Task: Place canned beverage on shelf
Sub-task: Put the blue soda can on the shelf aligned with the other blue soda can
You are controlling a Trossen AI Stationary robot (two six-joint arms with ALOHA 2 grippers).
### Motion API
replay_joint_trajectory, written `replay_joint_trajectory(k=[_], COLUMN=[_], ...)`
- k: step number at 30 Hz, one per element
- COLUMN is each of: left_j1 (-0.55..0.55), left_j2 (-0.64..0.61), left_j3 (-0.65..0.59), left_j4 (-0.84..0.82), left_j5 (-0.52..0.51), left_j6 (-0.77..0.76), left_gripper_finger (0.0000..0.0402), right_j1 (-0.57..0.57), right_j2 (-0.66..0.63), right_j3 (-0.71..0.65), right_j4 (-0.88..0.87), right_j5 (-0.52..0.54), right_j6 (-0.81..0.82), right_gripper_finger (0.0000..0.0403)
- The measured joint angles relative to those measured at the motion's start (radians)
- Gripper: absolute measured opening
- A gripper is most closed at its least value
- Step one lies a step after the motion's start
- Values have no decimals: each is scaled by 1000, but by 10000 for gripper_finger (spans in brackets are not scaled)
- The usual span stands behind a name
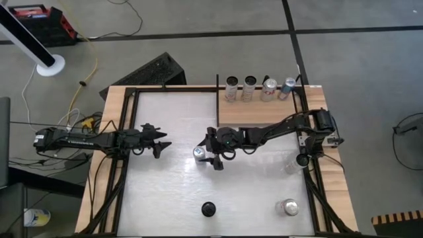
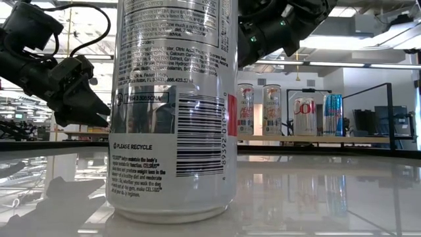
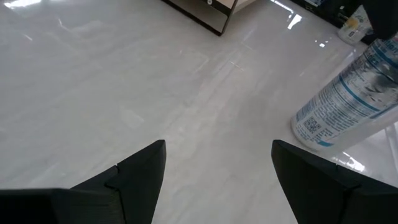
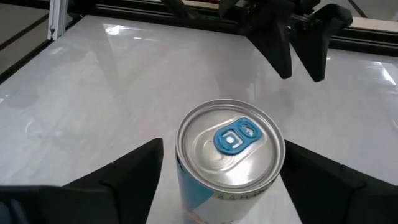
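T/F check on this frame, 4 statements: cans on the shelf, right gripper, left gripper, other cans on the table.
1. Four cans stand on the shelf. True.
2. The right gripper has lifted the blue-tab can off the table. False: its open fingers flank the can, which stands on the tabletop.
3. The left gripper holds a can. False: open, empty.
4. Another can stands near the table's front right. True.

I count four cans [image 1: 258, 88] standing on the shelf [image 1: 264, 114], four more cans [image 1: 199, 153] on the white bench [image 1: 172, 192], and two arms.
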State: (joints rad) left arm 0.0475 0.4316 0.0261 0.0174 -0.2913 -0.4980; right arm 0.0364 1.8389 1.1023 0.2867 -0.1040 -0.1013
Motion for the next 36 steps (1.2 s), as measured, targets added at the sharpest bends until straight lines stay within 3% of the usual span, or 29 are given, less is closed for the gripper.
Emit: replay_joint_trajectory(k=[10,14,21,31,36], left_j1=[0,0,0,0,0], left_j2=[0,0,0,0,0], left_j3=[0,0,0,0,0], left_j4=[0,0,0,0,2], left_j5=[-1,2,11,-1,-2], left_j6=[0,1,8,3,-4], left_gripper_finger=[277,277,277,277,277], right_j1=[0,-6,-6,-11,-16], right_j2=[-27,-106,-418,-956,-1139], right_j3=[-1,-1,-38,-164,-264], right_j4=[-13,-78,-291,-777,-892], right_j5=[23,26,93,413,590], right_j6=[29,33,16,123,184], right_gripper_finger=[260,256,256,256,256])
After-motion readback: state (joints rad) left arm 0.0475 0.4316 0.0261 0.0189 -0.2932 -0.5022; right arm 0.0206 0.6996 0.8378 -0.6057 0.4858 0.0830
